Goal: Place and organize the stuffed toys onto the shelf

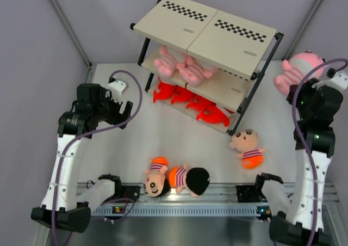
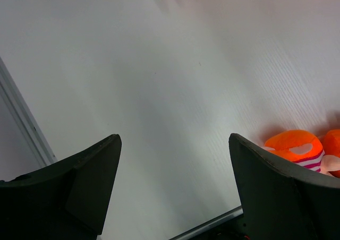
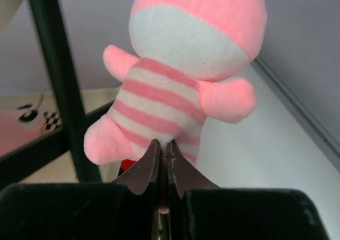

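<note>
The shelf (image 1: 209,25) stands at the back, with two pale pink plush animals (image 1: 182,65) lying on its middle board. My right gripper (image 1: 296,88) is shut on a third pink plush animal (image 1: 296,72) with a striped belly, held in the air right of the shelf; in the right wrist view the fingers (image 3: 150,168) pinch its lower body (image 3: 175,80). Three boy dolls lie on the table: one (image 1: 248,148) right of centre, two (image 1: 176,179) at the near edge. My left gripper (image 1: 126,111) is open and empty; one doll's orange shorts (image 2: 297,147) show beside it.
Several red plush toys (image 1: 190,102) lie on the shelf's bottom board. A black shelf post (image 3: 58,80) stands just left of the held animal. Grey walls close in the table on the left, right and back. A metal rail (image 1: 217,194) runs along the near edge.
</note>
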Available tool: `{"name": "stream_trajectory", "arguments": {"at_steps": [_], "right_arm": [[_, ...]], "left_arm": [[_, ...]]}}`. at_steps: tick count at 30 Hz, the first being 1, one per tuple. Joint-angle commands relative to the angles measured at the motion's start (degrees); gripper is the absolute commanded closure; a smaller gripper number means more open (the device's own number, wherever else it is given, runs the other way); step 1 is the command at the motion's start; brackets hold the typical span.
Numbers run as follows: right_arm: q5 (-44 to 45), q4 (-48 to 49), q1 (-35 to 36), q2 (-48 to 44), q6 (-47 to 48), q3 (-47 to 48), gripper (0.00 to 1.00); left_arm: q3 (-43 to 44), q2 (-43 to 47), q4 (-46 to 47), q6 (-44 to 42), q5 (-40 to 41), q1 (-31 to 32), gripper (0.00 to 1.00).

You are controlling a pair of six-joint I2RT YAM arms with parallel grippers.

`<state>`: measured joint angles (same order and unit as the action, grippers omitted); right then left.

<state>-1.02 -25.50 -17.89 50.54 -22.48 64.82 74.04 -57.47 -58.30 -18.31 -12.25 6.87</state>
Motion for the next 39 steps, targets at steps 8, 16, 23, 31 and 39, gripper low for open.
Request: {"name": "stream_trajectory", "arguments": {"at_steps": [8, 16, 23, 31, 39], "right_arm": [[-2.9, -29.3, 17.4, -13.3, -0.5, 1.3, 1.0], [-27.5, -31.8, 17.5, -16.5, -0.9, 1.9, 1.0], [-33.1, -25.6, 17.5, -18.4, -4.8, 3.4, 1.0], [-37.7, -22.8, 17.5, -16.4, -7.9, 4.1, 1.0], [-42.4, -19.1, 20.4, -12.5, -8.7, 4.7, 1.0]], "left_arm": [[-1.1, 3.1, 0.7, -1.4, -3.2, -0.2, 0.12], [-2.1, 5.0, 0.7, -1.7, -2.3, -0.2, 0.12], [-2.3, 4.8, 0.7, -1.2, -2.3, -0.2, 0.12], [-1.4, 3.3, 0.7, -1.2, -2.3, -0.2, 0.12], [-0.7, 2.3, 0.7, -1.1, -2.5, -0.2, 0.12]]}}
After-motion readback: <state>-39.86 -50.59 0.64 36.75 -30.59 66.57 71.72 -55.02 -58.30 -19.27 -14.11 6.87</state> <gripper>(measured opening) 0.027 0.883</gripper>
